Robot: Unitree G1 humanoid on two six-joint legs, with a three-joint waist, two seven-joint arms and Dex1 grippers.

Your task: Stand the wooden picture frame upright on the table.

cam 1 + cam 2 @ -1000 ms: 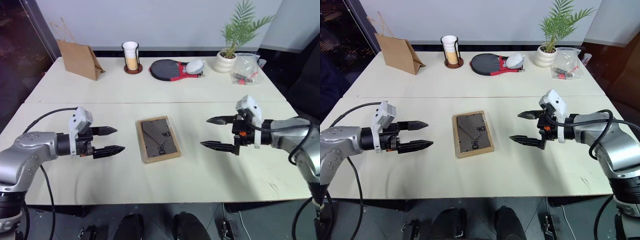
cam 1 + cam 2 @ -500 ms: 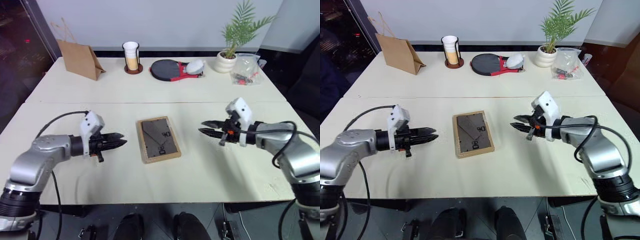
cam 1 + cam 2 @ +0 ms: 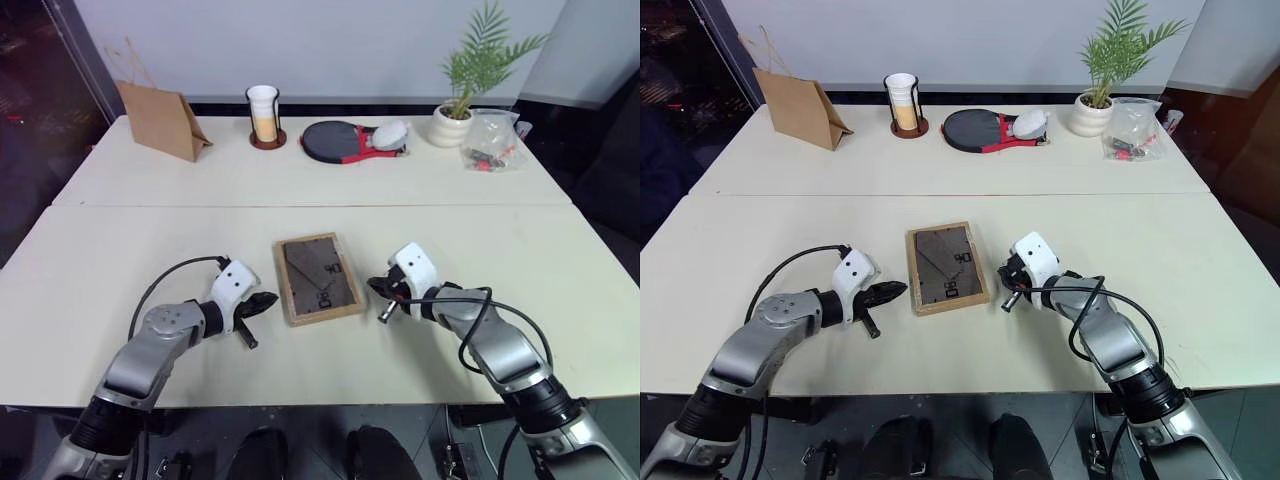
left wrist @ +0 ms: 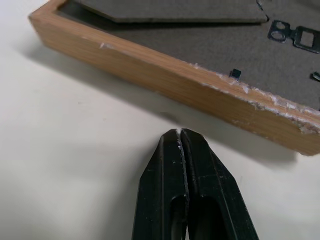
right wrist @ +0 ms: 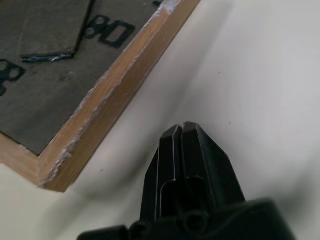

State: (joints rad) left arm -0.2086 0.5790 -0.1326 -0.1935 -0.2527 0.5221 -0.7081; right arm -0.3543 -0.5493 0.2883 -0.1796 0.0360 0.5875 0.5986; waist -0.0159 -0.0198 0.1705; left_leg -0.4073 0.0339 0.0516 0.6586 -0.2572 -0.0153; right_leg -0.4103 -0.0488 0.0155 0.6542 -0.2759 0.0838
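Pincers sit low on the near half of the desk (image 3: 120, 250), one on each side of the wooden picture frame (image 3: 318, 278). The left pincer (image 3: 268, 299) is clenched with nothing between its fingers, its tip just short of the frame's left long edge; the left wrist view shows a thin strip of bare desk between tip and wood. The right pincer (image 3: 373, 286) is likewise clenched and empty, its tip just beside the frame's right edge near the lower corner.

The frame lies flat, back panel up, with the fold-out stand folded against the dark board, in the middle of the near half of the desk, short of the seam.

Risks, as I judge them: with both pincers clenched, neither can grip the frame, so any contact will be a push. An uneven push from the two sides would likely spin or slide the frame across the smooth top rather than lift an edge. A tip driven under the wood could skid off. If the frame is raised without the stand swung out, it may topple forward or back.

Farther off, the paper bag (image 3: 157, 120), cup holder (image 3: 263, 115), paddle (image 3: 345, 139), potted plant (image 3: 455, 95) and plastic bag (image 3: 491, 137) stand well clear along the far edge.
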